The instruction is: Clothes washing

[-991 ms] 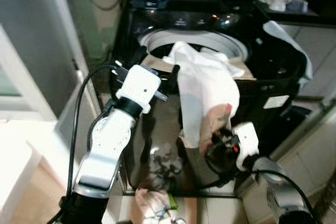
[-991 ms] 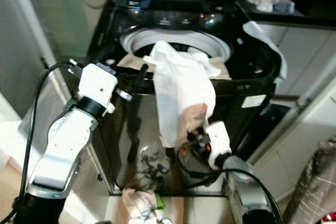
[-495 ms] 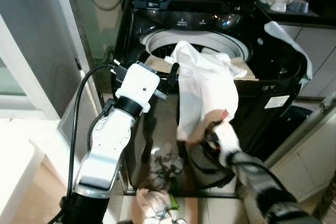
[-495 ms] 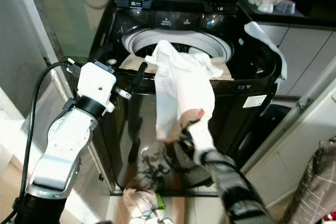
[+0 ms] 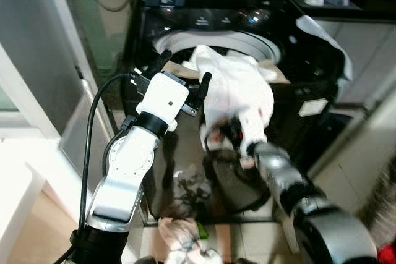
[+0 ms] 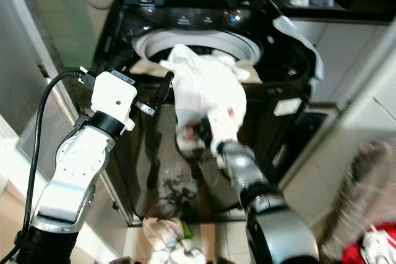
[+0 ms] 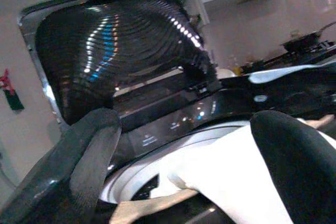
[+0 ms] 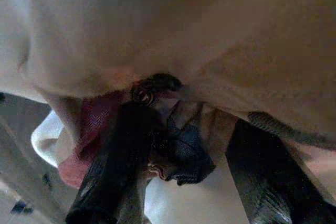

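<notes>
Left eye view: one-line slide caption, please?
Right gripper lifts white cloth garment draped over black top-loading washing machine's rim; left gripper hovers alongside.

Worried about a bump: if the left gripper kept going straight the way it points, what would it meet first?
Probably the washing machine's back control panel or open lid, across the drum from the open left gripper; depth is hard to judge.

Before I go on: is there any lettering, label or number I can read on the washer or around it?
None can be read.
Washing machine control panel: small lit marks, too blurred to read.
White sticker on the machine's front: print too small to read.
Wrist views: faint marks on the panel, unreadable.
</notes>
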`<state>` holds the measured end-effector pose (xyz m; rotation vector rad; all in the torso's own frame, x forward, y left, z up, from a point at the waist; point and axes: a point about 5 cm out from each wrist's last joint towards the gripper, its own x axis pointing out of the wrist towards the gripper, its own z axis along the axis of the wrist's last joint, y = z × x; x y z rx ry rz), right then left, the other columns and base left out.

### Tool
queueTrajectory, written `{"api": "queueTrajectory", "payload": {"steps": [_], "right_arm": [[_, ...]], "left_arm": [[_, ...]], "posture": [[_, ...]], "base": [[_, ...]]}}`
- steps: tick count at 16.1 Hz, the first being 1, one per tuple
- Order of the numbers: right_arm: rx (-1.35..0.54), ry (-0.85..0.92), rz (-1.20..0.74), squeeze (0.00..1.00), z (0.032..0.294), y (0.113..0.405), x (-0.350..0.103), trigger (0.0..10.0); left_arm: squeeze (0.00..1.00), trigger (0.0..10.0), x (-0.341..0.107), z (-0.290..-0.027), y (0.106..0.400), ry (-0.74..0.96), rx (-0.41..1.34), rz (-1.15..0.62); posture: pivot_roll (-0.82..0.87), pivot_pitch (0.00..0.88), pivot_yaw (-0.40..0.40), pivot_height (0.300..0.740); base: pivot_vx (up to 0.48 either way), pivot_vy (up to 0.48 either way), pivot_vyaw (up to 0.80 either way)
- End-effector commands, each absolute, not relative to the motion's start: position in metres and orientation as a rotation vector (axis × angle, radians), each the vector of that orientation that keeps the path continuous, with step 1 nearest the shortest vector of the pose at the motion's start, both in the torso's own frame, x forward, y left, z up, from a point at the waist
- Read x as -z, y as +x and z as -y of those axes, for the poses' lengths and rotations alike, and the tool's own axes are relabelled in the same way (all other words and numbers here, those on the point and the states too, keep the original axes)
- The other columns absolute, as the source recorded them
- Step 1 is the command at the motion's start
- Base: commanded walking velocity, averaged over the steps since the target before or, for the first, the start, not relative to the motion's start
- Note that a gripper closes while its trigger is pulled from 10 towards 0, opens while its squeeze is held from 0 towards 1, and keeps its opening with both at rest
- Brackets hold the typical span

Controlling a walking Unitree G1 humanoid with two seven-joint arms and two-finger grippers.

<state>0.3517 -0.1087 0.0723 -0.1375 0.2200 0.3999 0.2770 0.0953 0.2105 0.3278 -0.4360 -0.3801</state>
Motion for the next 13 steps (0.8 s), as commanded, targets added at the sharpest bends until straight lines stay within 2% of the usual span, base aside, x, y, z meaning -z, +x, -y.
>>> {"api": "queueTrajectory", "payload": {"steps": [1,3,6,9,13], "right_arm": [[-0.309,-0.149,0.123,0.0,0.115,0.387,-0.156,10.0],[-0.286,-0.18,0.246,0.0,0.119,0.397,-0.194,10.0],[-0.281,-0.242,0.321,0.0,0.116,0.408,-0.232,10.0],[-0.165,-0.298,0.342,0.0,0.12,0.416,-0.256,10.0],[-0.255,-0.22,0.396,0.0,0.107,0.409,-0.249,10.0]], "left_arm": [[0.0,10.0,-0.215,-0.093,0.277,0.33,0.383,0.453],[0.0,10.0,-0.215,-0.093,0.277,0.327,0.38,0.455],[0.0,10.0,-0.214,-0.092,0.278,0.323,0.383,0.454],[0.0,10.0,-0.214,-0.089,0.279,0.325,0.39,0.452],[0.0,10.0,-0.212,-0.092,0.277,0.322,0.362,0.441]], "posture": [[0.07,0.0,-0.034,0.732],[0.07,0.0,-0.037,0.732],[0.07,0.0,-0.037,0.732],[0.08,0.0,-0.036,0.732],[0.09,0.0,-0.058,0.732]], "base": [[0.0,0.0,0.0],[0.0,0.0,0.0],[0.0,0.0,0.0],[0.0,0.0,0.0],[0.0,0.0,0.0]]}}
